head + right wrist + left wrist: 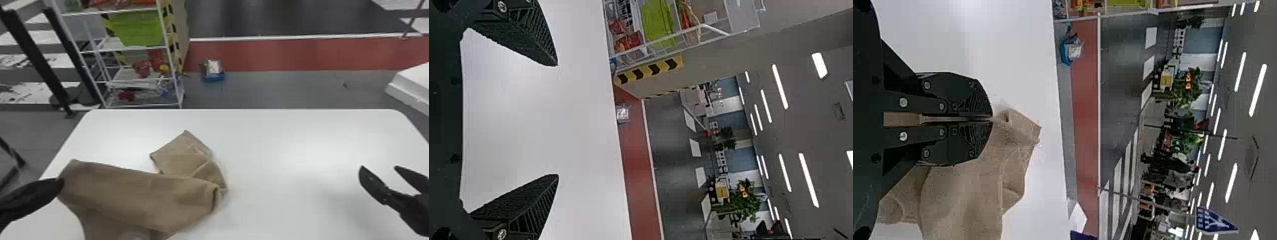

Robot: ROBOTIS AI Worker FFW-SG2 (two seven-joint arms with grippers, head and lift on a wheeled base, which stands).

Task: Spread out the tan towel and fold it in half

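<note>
The tan towel [137, 194] is on the left half of the white table [287, 143], crumpled, with one part folded over itself and a smaller flap poking toward the table's far edge. The left gripper [992, 119], at the table's left side, has its fingers clenched on a pinch of that cloth; the right gripper [379, 166], over the table's right side, has its fingers spread wide with nothing between them. The step in hand looks to be opening the cloth out, well ahead of any fold. To do it well, let the left side act as an anchor, with steady, modest tension, and bring the right fingers over to the table's left half to take a free corner or hem, not a bulge in the middle. Go in low, nearly brushing the tabletop, so that the pinch takes a single layer; two layers caught together would only drag the bundle along. Then draw the corners apart toward the table's opposite sides, lift a little so the tucked part can drop free, and lay it down slowly. The cloth's near end runs out of the head view toward the table's near edge, so which corner is free there is hard to say.
</note>
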